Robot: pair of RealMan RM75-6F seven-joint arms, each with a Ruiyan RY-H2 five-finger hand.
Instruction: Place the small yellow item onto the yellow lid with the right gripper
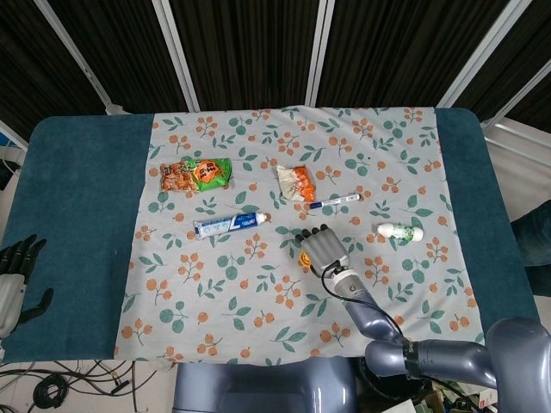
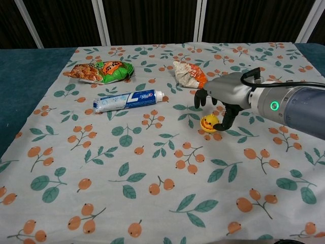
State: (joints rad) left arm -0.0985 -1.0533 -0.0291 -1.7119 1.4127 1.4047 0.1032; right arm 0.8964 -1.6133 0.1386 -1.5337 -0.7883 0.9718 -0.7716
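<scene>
In the chest view a small yellow duck [image 2: 208, 121] sits upright on the yellow lid [image 2: 208, 130], on the floral cloth right of centre. My right hand [image 2: 224, 94] arches over it with its fingers [image 2: 200, 98] lifted and spread, and nothing is gripped. Its thumb reaches down close beside the duck on the right. In the head view the right hand [image 1: 324, 248] covers most of the duck [image 1: 305, 256], and the lid's edge shows beside the hand. My left hand [image 1: 14, 274] rests at the table's far left edge with its fingers apart, holding nothing.
A toothpaste tube [image 2: 130, 100] lies left of the duck. A green-orange snack bag [image 2: 101, 71] and a crumpled orange packet [image 2: 188, 74] lie further back. A pen [image 1: 335, 202] and a small white bottle [image 1: 399, 231] lie on the right side of the floral cloth [image 1: 215, 292].
</scene>
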